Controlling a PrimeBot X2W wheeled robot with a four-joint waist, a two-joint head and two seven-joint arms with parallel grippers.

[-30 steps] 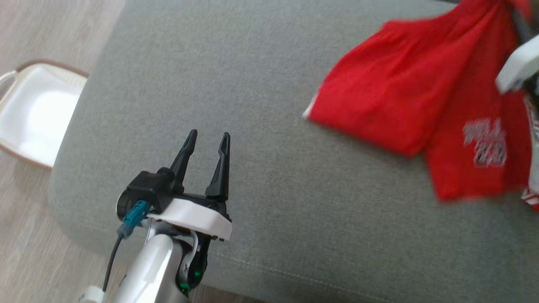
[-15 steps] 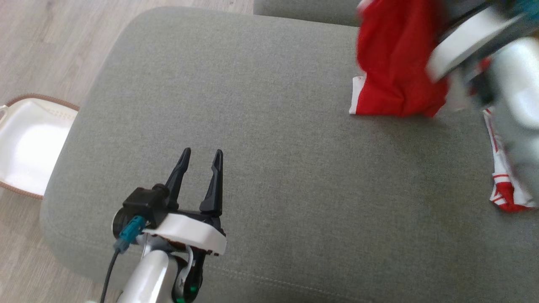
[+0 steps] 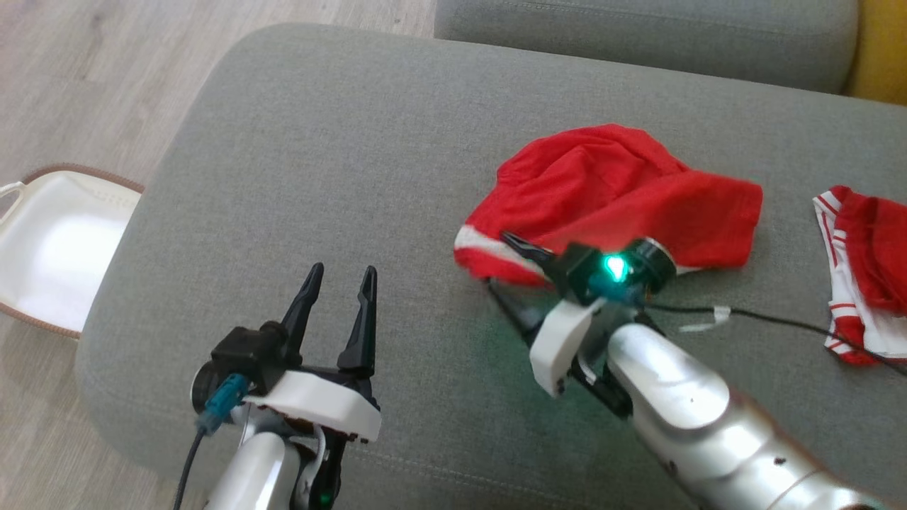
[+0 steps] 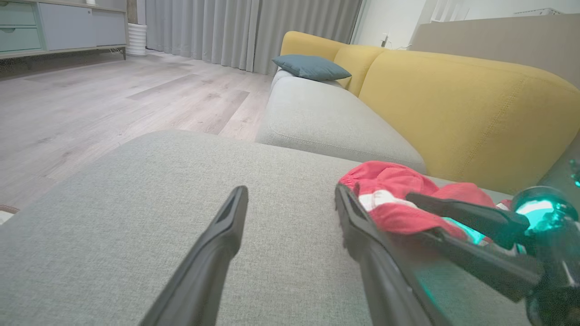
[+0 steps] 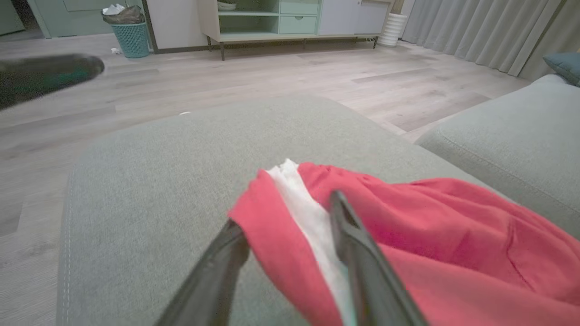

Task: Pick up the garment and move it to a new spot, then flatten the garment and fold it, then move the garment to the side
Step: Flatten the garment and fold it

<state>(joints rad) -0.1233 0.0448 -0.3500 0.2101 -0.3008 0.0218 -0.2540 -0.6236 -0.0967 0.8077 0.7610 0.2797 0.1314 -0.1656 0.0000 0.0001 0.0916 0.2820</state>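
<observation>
Red garment [image 3: 609, 191] lies crumpled on the grey sofa cushion [image 3: 319, 142], its white-trimmed hem [image 5: 299, 199] between the parted fingers of the right end effector [image 3: 499, 262]. The left end effector [image 3: 344, 269] hangs parted nearby. To flatten, pull opposite edges outward, low and evenly.

A home living room: a grey ottoman [image 3: 319, 142] on wood-plank floor [image 4: 90, 104], a yellow sofa [image 4: 453, 113] at two o'clock in the left wrist view, grey curtains [image 4: 226, 31] at twelve, a sideboard [image 5: 281, 18] elsewhere.
</observation>
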